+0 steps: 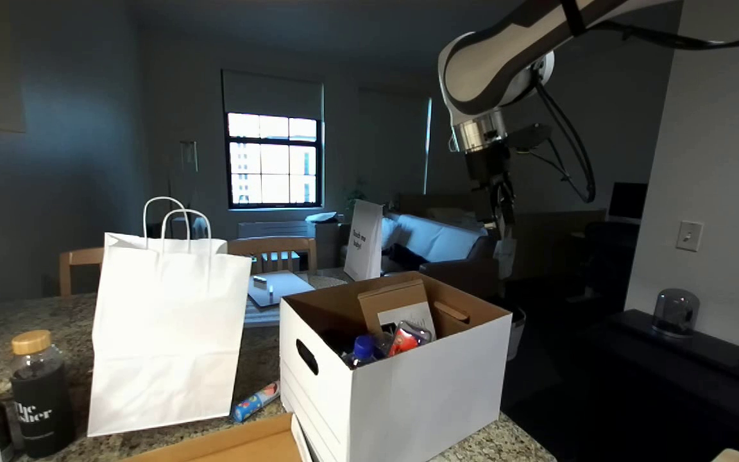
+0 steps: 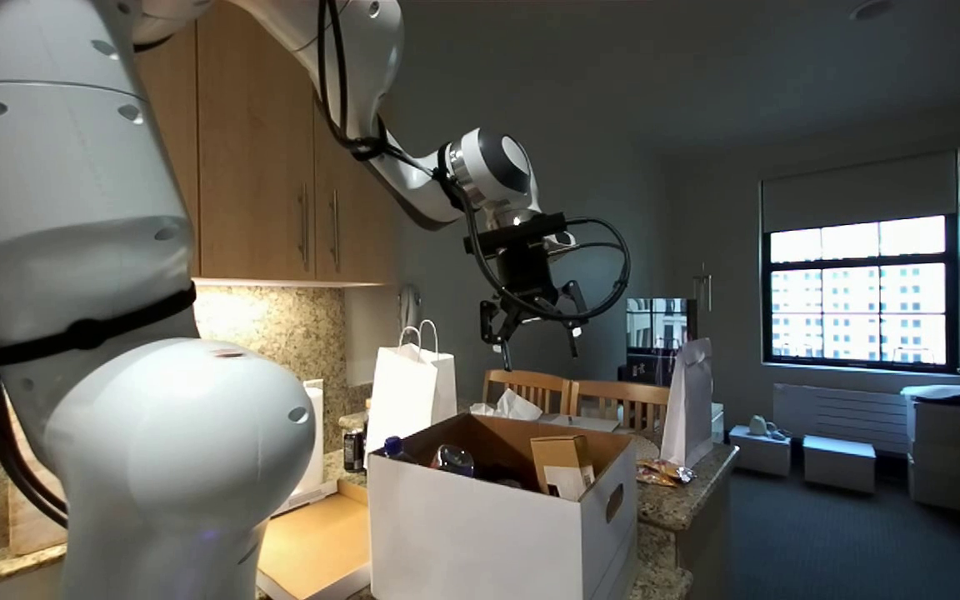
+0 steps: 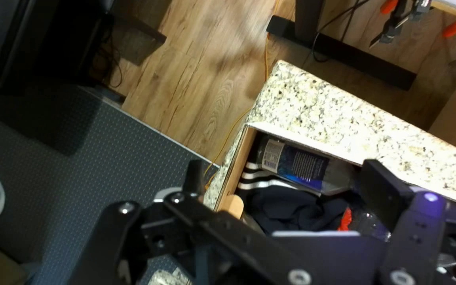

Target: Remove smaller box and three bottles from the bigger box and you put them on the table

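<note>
White cardboard at lower centre in an exterior view is the bigger box, with the smaller box, a blue-capped bottle and a red-labelled bottle inside; I can't make out a third bottle for sure. My claw hangs wide and empty, higher than the rim, right of centre in an exterior view. I judge this the approach to a pick; next I'd centre over the smaller box, lower and pinch.

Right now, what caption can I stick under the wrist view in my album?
An open gripper, and beyond it a blue-labelled bottle inside the big white box, beside dark cloth.
</note>
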`<state>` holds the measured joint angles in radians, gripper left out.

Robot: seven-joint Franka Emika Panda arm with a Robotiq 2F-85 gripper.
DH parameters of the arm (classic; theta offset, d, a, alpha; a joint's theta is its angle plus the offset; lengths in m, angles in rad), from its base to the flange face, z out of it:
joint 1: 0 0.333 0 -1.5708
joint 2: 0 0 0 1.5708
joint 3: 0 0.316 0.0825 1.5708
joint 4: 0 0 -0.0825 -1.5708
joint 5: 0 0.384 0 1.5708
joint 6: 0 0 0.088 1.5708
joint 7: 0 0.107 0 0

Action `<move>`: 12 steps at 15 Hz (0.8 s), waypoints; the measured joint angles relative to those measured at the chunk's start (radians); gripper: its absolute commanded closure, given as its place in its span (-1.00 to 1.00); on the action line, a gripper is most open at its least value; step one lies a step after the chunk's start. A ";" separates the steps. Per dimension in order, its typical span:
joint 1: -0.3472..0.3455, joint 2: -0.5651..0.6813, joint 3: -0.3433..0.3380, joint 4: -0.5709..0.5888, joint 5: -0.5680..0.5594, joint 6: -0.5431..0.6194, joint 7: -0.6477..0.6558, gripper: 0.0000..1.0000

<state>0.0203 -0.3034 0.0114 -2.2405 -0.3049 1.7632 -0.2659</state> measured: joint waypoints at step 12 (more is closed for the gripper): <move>0.076 0.169 -0.043 0.191 0.059 0.204 -0.440 -1.00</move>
<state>0.0966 -0.1341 -0.0313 -2.0492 -0.2463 1.9669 -0.7059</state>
